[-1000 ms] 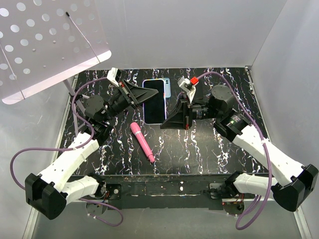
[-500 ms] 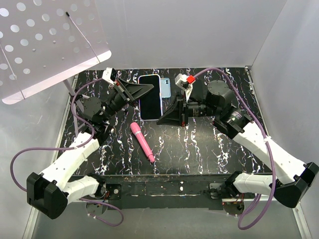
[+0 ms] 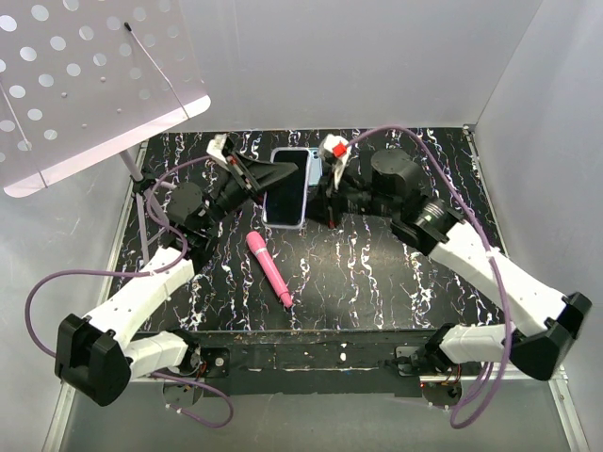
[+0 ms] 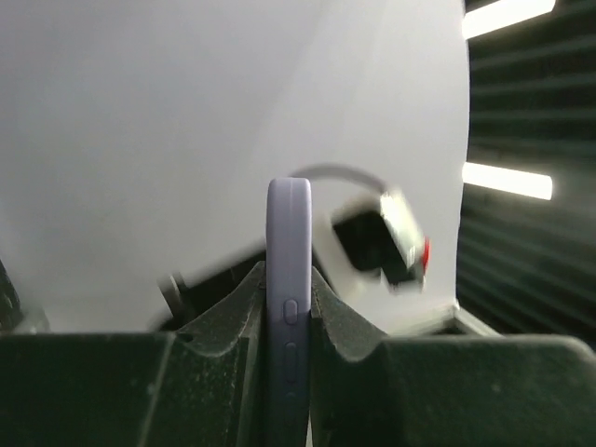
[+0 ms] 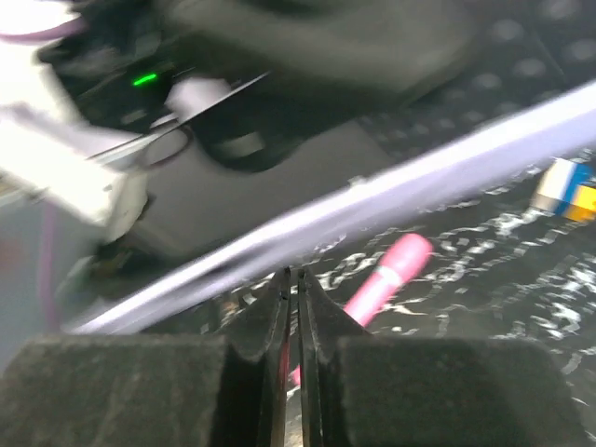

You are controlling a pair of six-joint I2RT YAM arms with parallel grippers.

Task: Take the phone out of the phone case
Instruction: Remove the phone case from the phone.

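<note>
The phone in its lavender case [image 3: 287, 188] is held off the table at the back middle, black screen up. My left gripper [image 3: 271, 175] is shut on its left edge. In the left wrist view the cased phone [image 4: 289, 242] stands edge-on, side buttons showing, clamped in my left gripper [image 4: 289, 272]. My right gripper [image 3: 323, 194] is at the phone's right edge. In the right wrist view my right gripper [image 5: 291, 272] has its jaws closed with only a hairline gap, tips right under the lavender edge [image 5: 372, 209]. Nothing shows between them.
A pink pen [image 3: 269, 270] lies on the black marbled table [image 3: 396, 273] in front of the phone; it also shows in the right wrist view [image 5: 382, 279]. A small blue object [image 3: 315, 162] lies behind the phone. A white perforated board [image 3: 85, 75] stands at the back left.
My right gripper has moved left to the phone's right edge. My left gripper still holds the phone, which has shifted and tilted slightly.
</note>
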